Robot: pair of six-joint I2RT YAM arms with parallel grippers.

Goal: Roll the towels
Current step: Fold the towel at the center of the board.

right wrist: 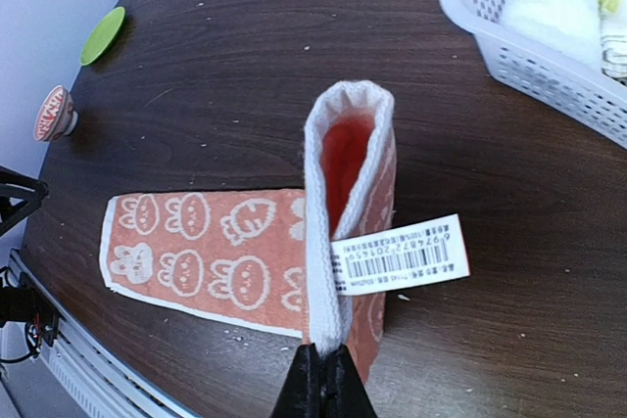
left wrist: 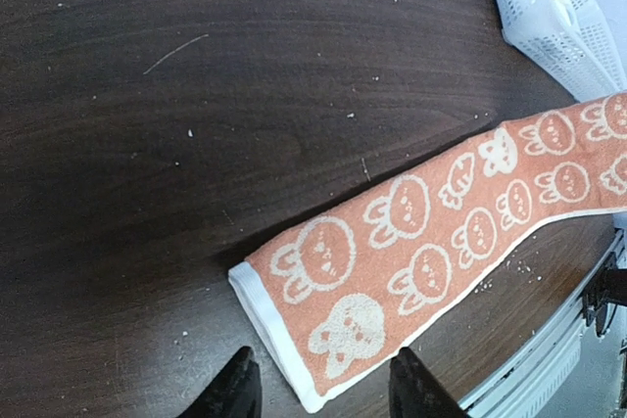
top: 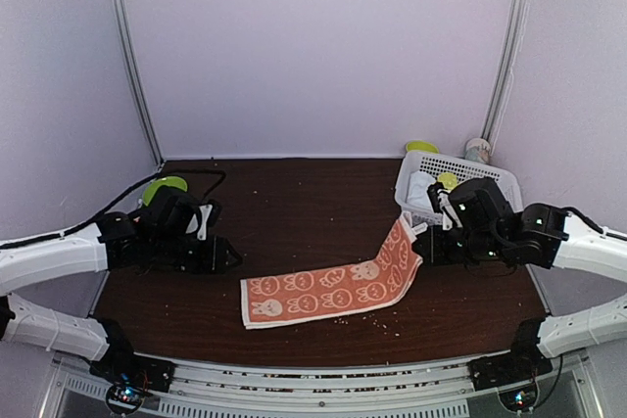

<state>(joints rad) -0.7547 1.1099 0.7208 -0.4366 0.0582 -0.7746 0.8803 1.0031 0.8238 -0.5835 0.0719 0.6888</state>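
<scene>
Towels are counted first from the top view: one orange towel [top: 328,291] is seen, a long strip printed with cream rabbits. It is spread flat on the dark wooden table [top: 294,203], near the front edge. Its right end is lifted off the wood by the right gripper [top: 423,247]. The left gripper [top: 230,256] is held just beside the towel's left end. One white basket [top: 446,159] of perforated plastic is placed at the far right. A white cloth [top: 421,191] and a yellow-green roll [top: 447,180] are held in it. One round green disc [top: 164,186] is seen at the far left.

From the left wrist, the orange towel [left wrist: 441,242] is shown as looped terry with a white hem. Its corner is framed by the two dark fingers [left wrist: 240,389] of the left gripper [left wrist: 323,394]. They are spread apart and nothing is grasped by them. A corner of the basket [left wrist: 549,17] is seen beyond.

From the right wrist, the white hem of the orange towel [right wrist: 196,252] is pinched between the clenched tips of the right gripper [right wrist: 321,384]. The raised end is folded into a narrow upright loop. One white barcode label [right wrist: 397,254] is attached to its side. The basket [right wrist: 529,56], the green disc [right wrist: 103,34] and one small patterned bowl [right wrist: 54,113] are also seen.
</scene>
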